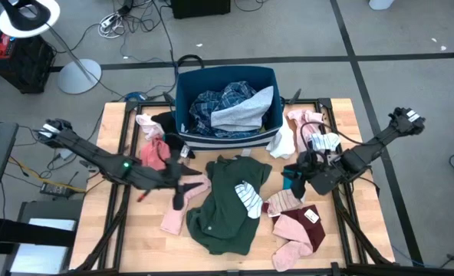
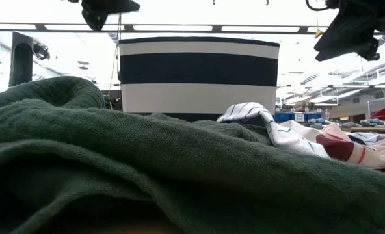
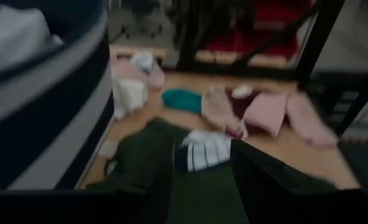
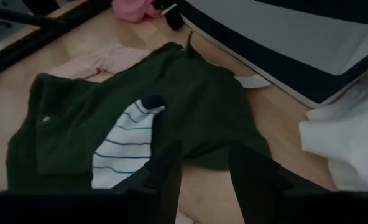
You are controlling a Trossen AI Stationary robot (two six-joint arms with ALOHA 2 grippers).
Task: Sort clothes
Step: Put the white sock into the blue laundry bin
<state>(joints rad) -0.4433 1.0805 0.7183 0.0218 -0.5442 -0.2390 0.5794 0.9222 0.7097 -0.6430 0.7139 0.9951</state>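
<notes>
A dark green top (image 1: 227, 203) lies spread on the table's middle, with a white striped piece (image 1: 248, 198) on it. A blue-white plaid shirt (image 1: 219, 101) and a grey-white garment (image 1: 246, 113) lie in the dark blue bin (image 1: 182, 115). My left gripper (image 1: 182, 186) hovers open at the green top's left edge, above the table; its wrist view (image 3: 202, 180) shows nothing between the fingers. My right gripper (image 1: 294, 180) hovers open just right of the green top, empty in its wrist view (image 4: 202, 177), beside a teal piece (image 1: 288, 184).
Pink pieces lie at the left (image 1: 152, 152) and near left (image 1: 173, 221). Maroon and pink pieces (image 1: 300, 226) lie at the near right. White and pink items (image 1: 304, 134) lie right of the bin. The bin stands at the table's far middle.
</notes>
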